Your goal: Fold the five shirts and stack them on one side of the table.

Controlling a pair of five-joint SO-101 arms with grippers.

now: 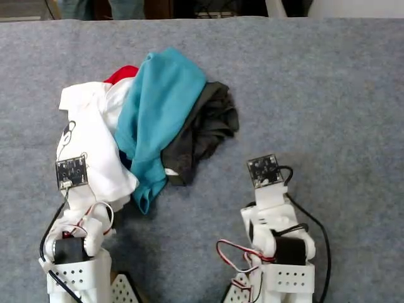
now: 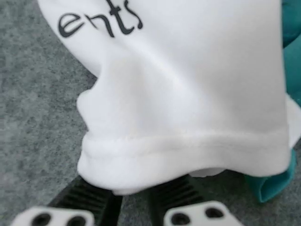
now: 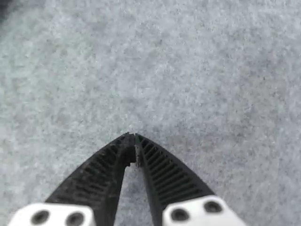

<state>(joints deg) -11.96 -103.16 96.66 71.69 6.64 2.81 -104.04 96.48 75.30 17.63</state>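
Grey felt-like cloth covers the whole surface (image 1: 328,95), and the five shirts are not yet sorted. They lie in one loose heap (image 1: 165,146) towards the left, just ahead of the left arm.

The white shirt (image 1: 95,139) with dark print sprawls nearest that arm. The teal shirt (image 1: 158,101) is draped across the middle and partly over the white one. A dark charcoal shirt (image 1: 208,126) is crumpled against the teal one's right side. A red shirt (image 1: 123,74) peeks out at the far edge. I cannot pick out a fifth for certain.

The left pincer (image 2: 133,195) sits at the white shirt's stitched hem, which hangs over its tips. Whether it is clamped on the cloth or only under it cannot be told. The right pincer (image 3: 135,141) is closed on nothing, poised over bare surface well apart from the heap.

Nothing is folded, so I judge this to be the opening step: drawing the white shirt free. The next move calls for a firm hold on that hem and a pull towards open ground without dragging the teal shirt along. The right arm would then help spread it flat.

The right half of the surface offers bare ground for folding and stacking. Beyond the far edge is a dim strip of room, too little to make out.
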